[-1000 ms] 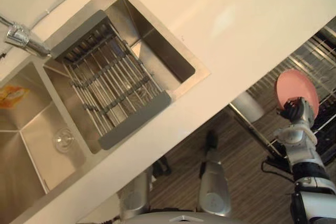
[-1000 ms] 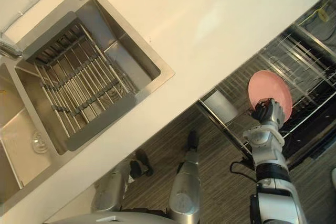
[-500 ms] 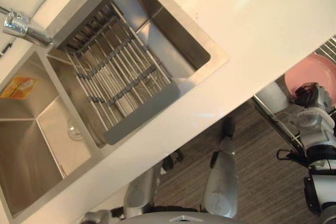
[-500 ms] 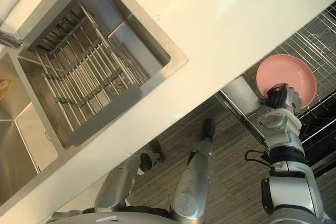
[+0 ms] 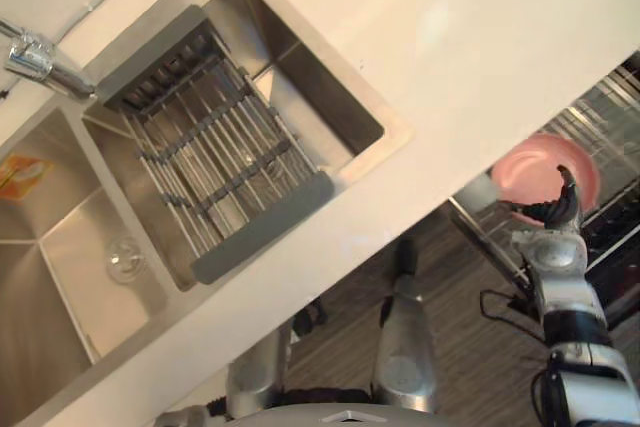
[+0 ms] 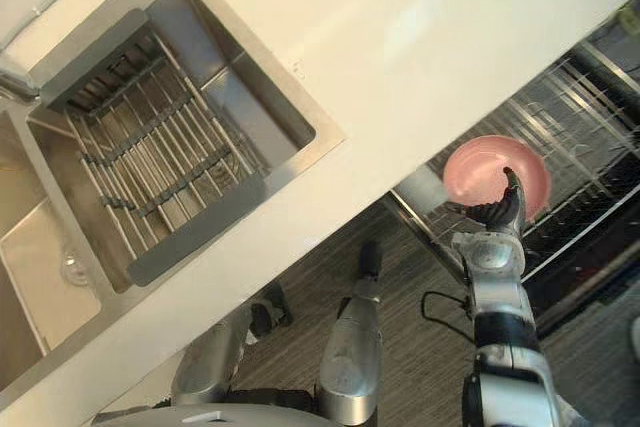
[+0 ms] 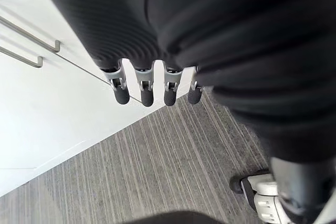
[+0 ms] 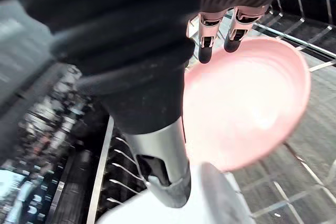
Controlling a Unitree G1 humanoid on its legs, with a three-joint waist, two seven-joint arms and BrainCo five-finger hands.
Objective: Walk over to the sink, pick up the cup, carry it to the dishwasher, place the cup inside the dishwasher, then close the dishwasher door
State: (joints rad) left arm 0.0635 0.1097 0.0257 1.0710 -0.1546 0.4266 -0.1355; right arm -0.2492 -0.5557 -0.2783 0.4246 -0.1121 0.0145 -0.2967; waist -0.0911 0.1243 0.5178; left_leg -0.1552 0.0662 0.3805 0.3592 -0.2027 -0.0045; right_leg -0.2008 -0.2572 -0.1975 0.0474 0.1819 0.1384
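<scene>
**Bowl (image 6: 480,167) released in the dishwasher rack (image 6: 588,119)**

From my remote station: the right hand (image 6: 492,219) points outward and down on a slanting forearm. Its fingers (image 8: 206,51) spread over the pink rim, releasing the bowl beside the counter (image 6: 420,57). The left hand (image 7: 147,92) hangs slack, fingers loose, above the floor (image 7: 157,171).

Cream desk (image 5: 480,37) running diagonally, with a steel double sink (image 5: 310,77) set into it and a chrome tap (image 5: 35,62) at the sink's far rim. A grey slatted drainer (image 5: 215,162) lies across one basin; a small yellow item (image 5: 20,175) sits in the other. Below the desk's near edge are a dark striped floor (image 6: 420,337) and a wire dishwasher rack (image 6: 585,122).
</scene>
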